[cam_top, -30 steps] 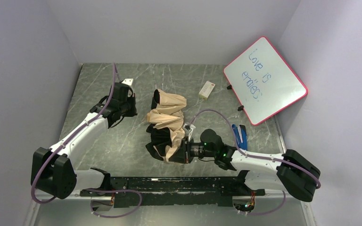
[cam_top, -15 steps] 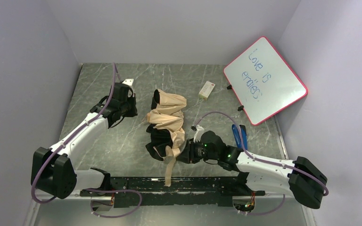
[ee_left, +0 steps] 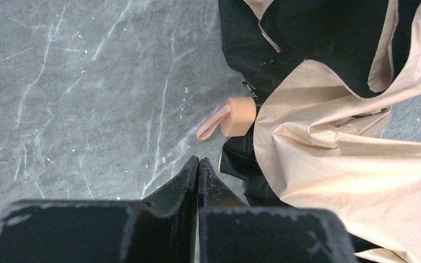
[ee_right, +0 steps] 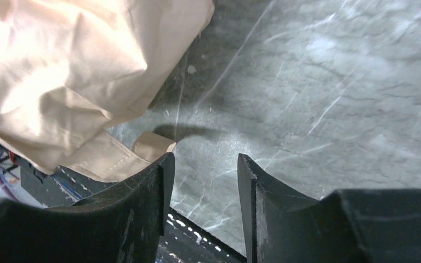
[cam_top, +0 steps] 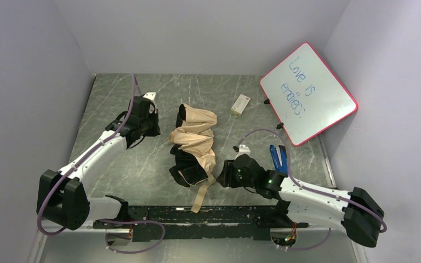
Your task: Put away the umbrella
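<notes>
Now: umbrella (cam_top: 194,143) lies loose mid-table, neither gripper holding it

You have the umbrella crumpled in the middle of the grey marbled table (cam_top: 115,164), tan fabric uppermost and black showing along its near-left edge. Its tan strap (cam_top: 199,196) trails toward the near edge. Your left gripper (cam_top: 152,124) sits just left of the bundle's far part, jaws pressed together on nothing. In its wrist view the short tan-orange handle (ee_left: 240,116) lies just beyond the fingertips (ee_left: 189,170), apart from them. Your right gripper (cam_top: 225,176) is at the umbrella's near-right side, jaws parted and empty, with the strap's end just beside one finger (ee_right: 148,211). At the far right a pink-framed whiteboard (cam_top: 308,92) stands tilted, and a blue object (cam_top: 278,158) lies near it.
</notes>
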You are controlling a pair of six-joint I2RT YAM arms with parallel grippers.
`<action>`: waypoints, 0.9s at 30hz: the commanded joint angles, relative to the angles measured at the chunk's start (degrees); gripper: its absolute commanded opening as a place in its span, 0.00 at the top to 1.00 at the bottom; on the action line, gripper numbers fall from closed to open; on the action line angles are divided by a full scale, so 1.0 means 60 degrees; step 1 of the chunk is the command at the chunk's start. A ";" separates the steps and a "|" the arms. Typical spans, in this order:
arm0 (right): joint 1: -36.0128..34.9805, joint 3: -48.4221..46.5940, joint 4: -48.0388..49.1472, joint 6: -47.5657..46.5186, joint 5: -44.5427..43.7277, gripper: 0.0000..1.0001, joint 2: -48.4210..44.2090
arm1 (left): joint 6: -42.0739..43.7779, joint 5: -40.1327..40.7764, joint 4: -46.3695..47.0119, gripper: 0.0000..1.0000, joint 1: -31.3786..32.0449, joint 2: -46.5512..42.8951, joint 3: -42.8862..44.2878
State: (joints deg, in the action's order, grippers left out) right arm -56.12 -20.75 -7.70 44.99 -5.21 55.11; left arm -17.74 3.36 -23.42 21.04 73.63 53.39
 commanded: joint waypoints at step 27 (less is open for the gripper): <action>0.4039 -0.4800 0.0526 -0.4693 0.0433 0.22 0.2019 | 0.0701 -0.1426 0.0120 0.95 -0.0122 0.0029 0.0886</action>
State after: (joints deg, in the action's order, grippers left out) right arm -34.65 -45.30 -13.30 27.35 -11.42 66.81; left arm -15.59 -1.32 -23.59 20.86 74.22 55.13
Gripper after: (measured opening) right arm 0.762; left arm 0.051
